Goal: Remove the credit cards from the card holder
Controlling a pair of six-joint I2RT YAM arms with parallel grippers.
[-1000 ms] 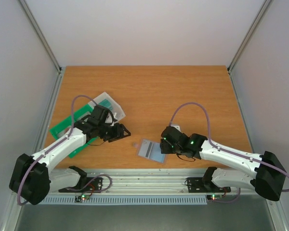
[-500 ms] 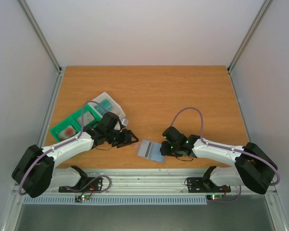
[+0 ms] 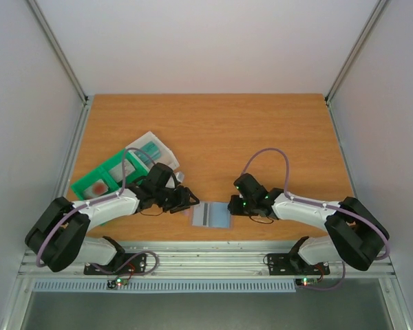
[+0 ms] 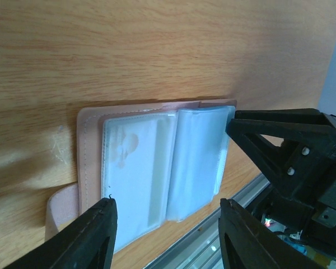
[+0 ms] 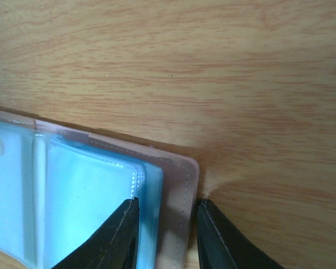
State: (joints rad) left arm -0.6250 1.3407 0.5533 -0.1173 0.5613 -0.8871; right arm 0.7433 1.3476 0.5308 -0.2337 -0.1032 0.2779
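The card holder [image 3: 211,215] lies open and flat near the table's front edge. It has a pale pink-grey cover [image 4: 89,145] and clear sleeves with light blue credit cards [image 4: 137,162] inside. My left gripper [image 3: 186,199] is partly open just left of it; in the left wrist view its gripper [image 4: 165,227] spans the sleeves from above without touching them. My right gripper [image 3: 235,206] is at the holder's right edge. In the right wrist view [image 5: 167,224] its jaws stand narrowly apart, one fingertip [image 5: 123,232] over a card sleeve [image 5: 84,190], the other on the wood past the cover's edge [image 5: 182,185].
A green compartment tray [image 3: 100,180] and a clear plastic box [image 3: 151,148] lie at the left behind my left arm. The metal front rail [image 3: 206,260] runs just below the holder. The right gripper's black body [image 4: 294,157] shows close in the left wrist view.
My left gripper has moved right, away from the green tray to the holder's left side. My right gripper has come to the holder's right edge. The holder has turned square to the table edge.
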